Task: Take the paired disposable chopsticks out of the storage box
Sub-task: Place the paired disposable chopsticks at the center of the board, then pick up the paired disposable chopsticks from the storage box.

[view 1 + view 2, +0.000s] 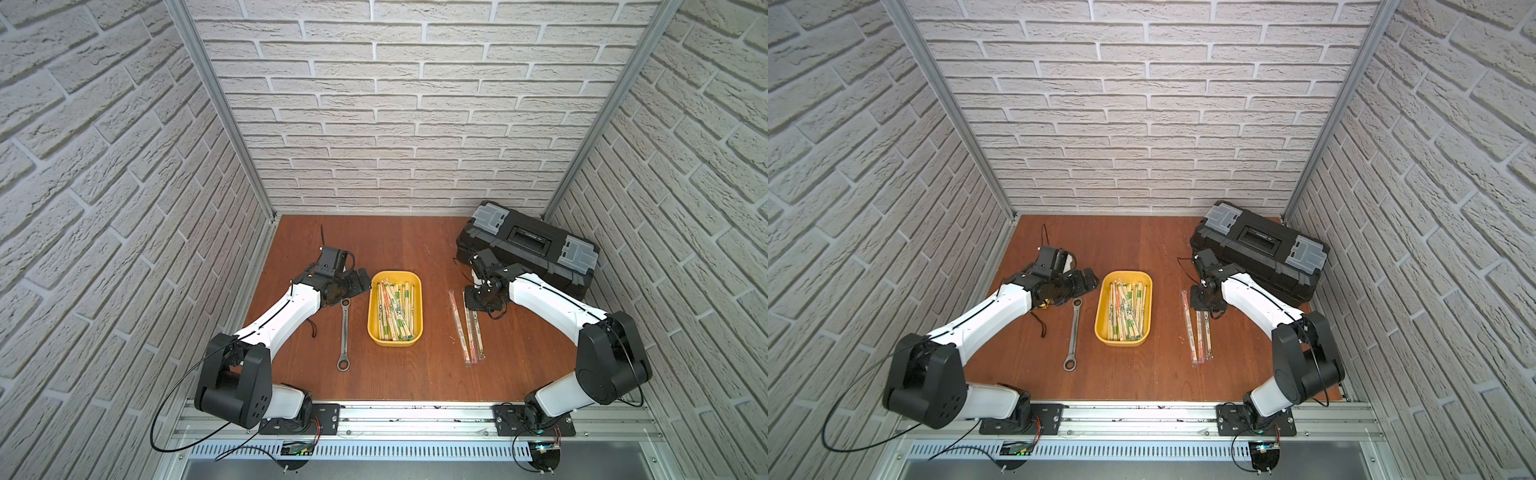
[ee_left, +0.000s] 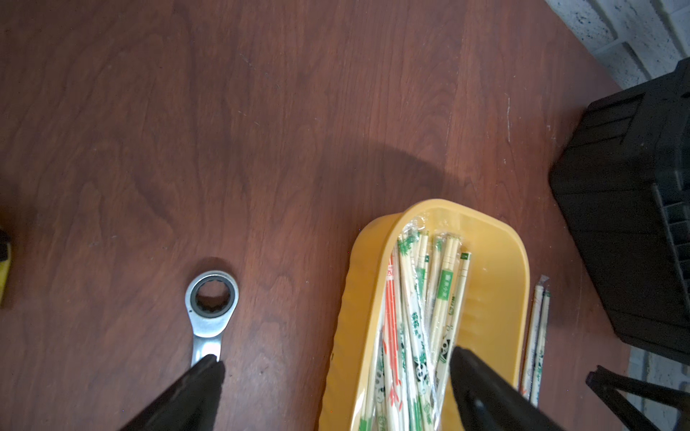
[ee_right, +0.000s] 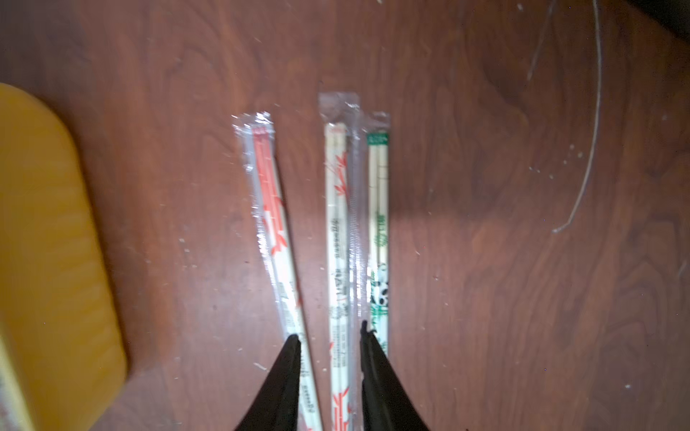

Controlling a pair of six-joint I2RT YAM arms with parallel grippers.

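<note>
release is judged under way, a chopstick pair [image 3: 338, 231] straddled by the parted right claw [image 3: 329, 332]; the storage box [image 1: 395, 341] is due next.

The shallow yellow plastic tray [image 1: 392, 341] sits in the middle of the brown wooden table [image 1: 415, 374]. Many thin wooden chopstick pairs in clear sleeves [image 1: 395, 309] lie in it. The long silver metal wrench [image 1: 344, 332] lies just left of the tray. Three more sleeved chopstick pairs [image 1: 471, 336] lie side by side on the table right of the tray, apart from it. The big black plastic toolbox [image 1: 528, 245] stands behind them, in the far right corner.
</note>
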